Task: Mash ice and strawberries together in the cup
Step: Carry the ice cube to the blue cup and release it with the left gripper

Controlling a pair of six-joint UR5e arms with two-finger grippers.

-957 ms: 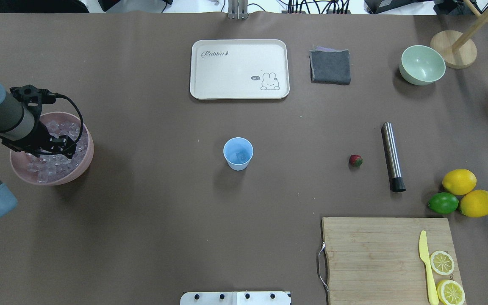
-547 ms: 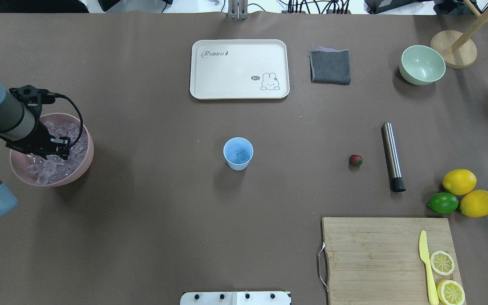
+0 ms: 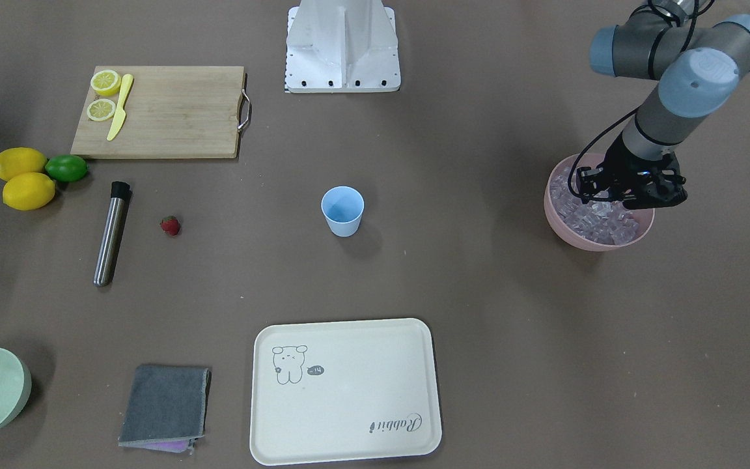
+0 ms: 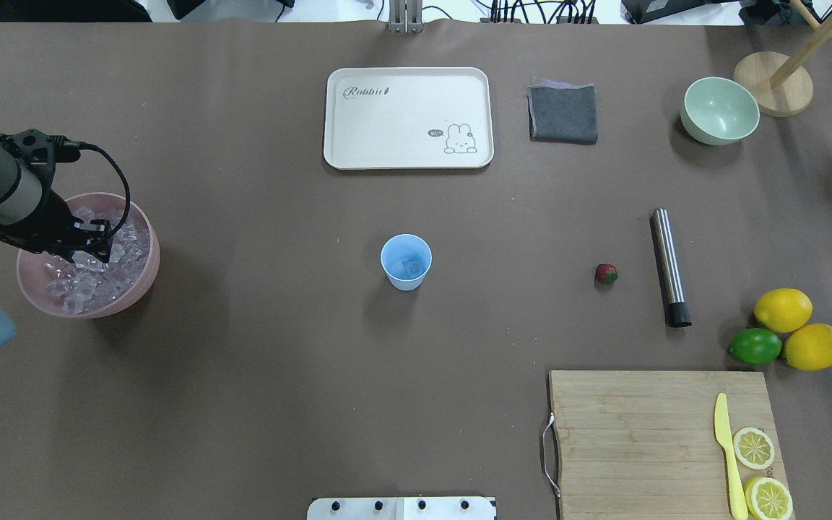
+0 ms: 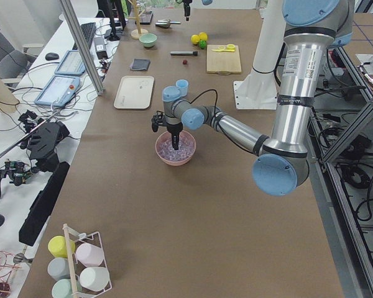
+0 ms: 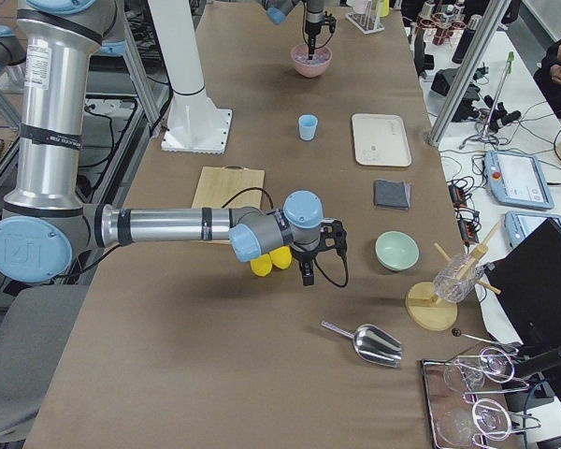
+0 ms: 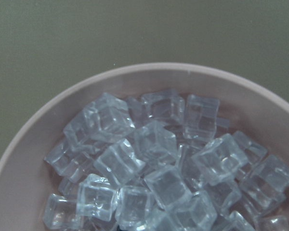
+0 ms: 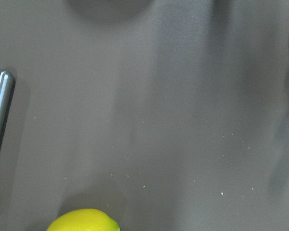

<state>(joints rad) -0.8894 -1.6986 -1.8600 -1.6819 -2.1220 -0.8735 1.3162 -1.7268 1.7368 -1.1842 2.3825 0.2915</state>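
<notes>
The light blue cup (image 4: 406,261) stands upright mid-table and holds one clear ice cube (image 4: 411,269). More ice (image 4: 87,283) fills the pink bowl (image 4: 150,269) at the left; the left wrist view shows these cubes (image 7: 154,159) close up. My left gripper (image 4: 92,247) points down into the ice in that bowl. Its fingers are hidden among the cubes, so I cannot tell whether they are open or shut. The strawberry (image 4: 607,274) lies on the table to the right of the cup. My right gripper (image 6: 306,273) hangs beside the lemons; I cannot tell its state.
A steel muddler (image 4: 669,267) lies right of the strawberry. Two lemons (image 4: 783,309) and a lime (image 4: 755,346) sit beyond it. A cutting board (image 4: 640,433) holds a yellow knife and lemon slices. A cream tray (image 4: 407,94), a grey cloth (image 4: 563,113) and a pale green bowl (image 4: 719,110) stand at the back.
My left gripper has risen slightly over the ice in the pink bowl. Nothing else has moved.
</notes>
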